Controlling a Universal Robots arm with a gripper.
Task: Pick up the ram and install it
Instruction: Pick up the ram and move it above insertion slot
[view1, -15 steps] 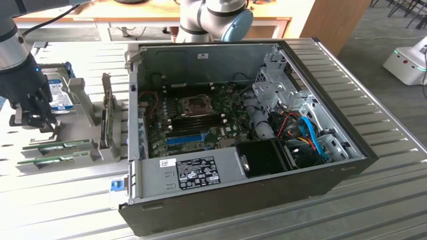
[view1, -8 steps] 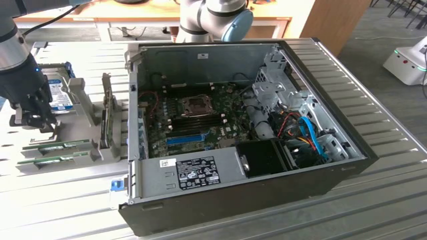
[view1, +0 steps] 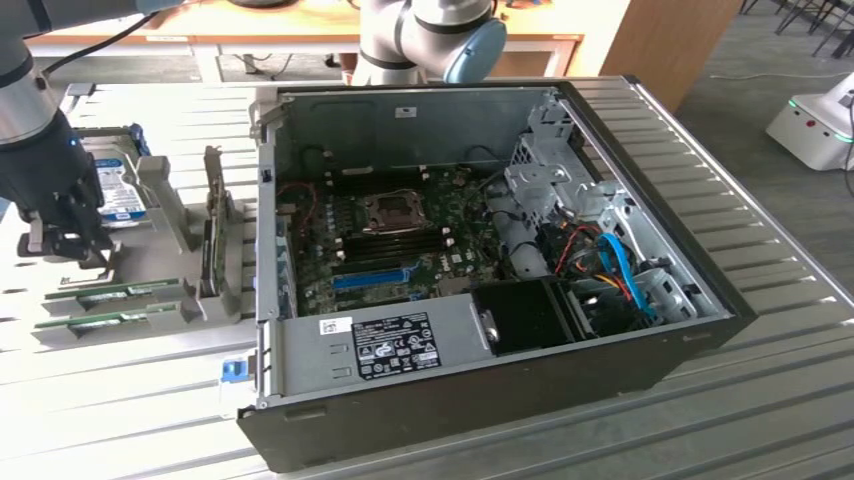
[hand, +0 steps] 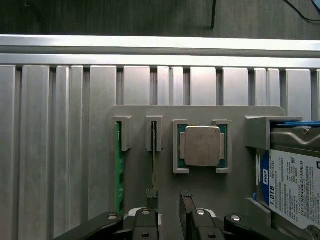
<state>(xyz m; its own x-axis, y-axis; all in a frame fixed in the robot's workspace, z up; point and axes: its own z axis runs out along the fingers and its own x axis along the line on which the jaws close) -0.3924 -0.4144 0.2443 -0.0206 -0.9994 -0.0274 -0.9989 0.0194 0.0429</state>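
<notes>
Gripper (hand: 169, 197): open, holding nothing, hanging over gray holder (hand: 200, 114).
Ram (hand: 154, 160): standing on edge in holder slot just beside processor (hand: 202, 146), in line with one jaw.
Second stick (hand: 119, 167): next slot over.
Computer case (view1: 534, 400): open, well apart.

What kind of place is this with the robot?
Probably a robotics lab or workshop for building computers. A robot arm stands by an open desktop computer case, and a gray holder beside it keeps RAM sticks, a processor chip and a hard drive.
</notes>
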